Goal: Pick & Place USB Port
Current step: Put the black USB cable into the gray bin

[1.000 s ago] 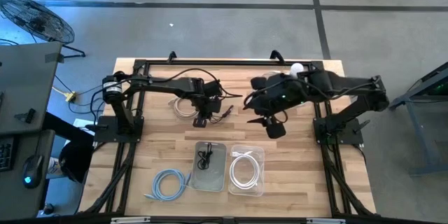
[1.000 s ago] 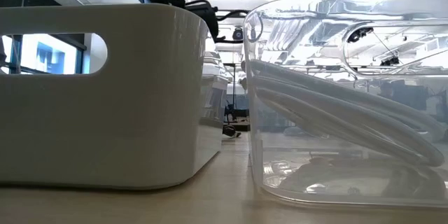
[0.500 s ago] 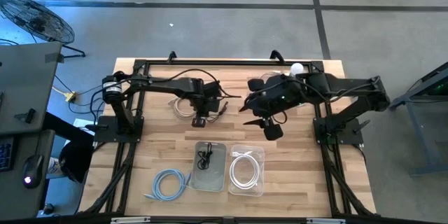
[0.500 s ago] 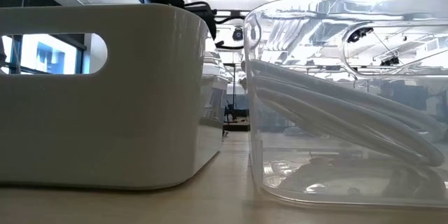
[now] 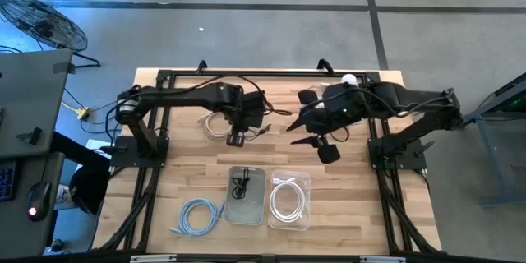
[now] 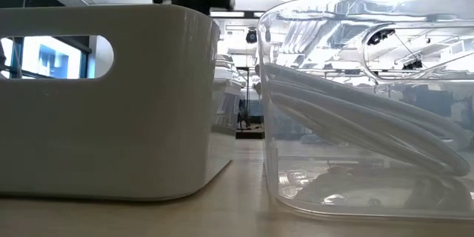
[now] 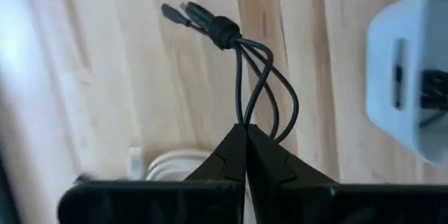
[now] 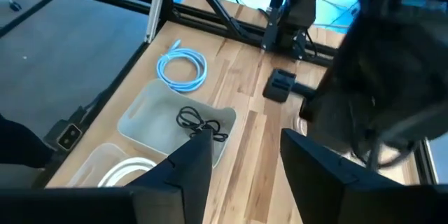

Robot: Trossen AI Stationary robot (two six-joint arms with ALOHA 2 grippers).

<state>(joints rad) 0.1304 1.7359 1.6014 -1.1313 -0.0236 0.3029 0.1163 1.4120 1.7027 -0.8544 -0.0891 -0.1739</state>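
Left pincer (image 7: 245, 131) pinches the black cable (image 7: 241, 63); its bundled plugs point straight ahead of the fingers.

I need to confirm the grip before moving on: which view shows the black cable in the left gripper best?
The left wrist view: the left gripper is shut on the black cable, whose looped strands and bundled plugs hang free above the table. The high view shows only a small dark tangle. The low and right wrist views do not show it clearly.
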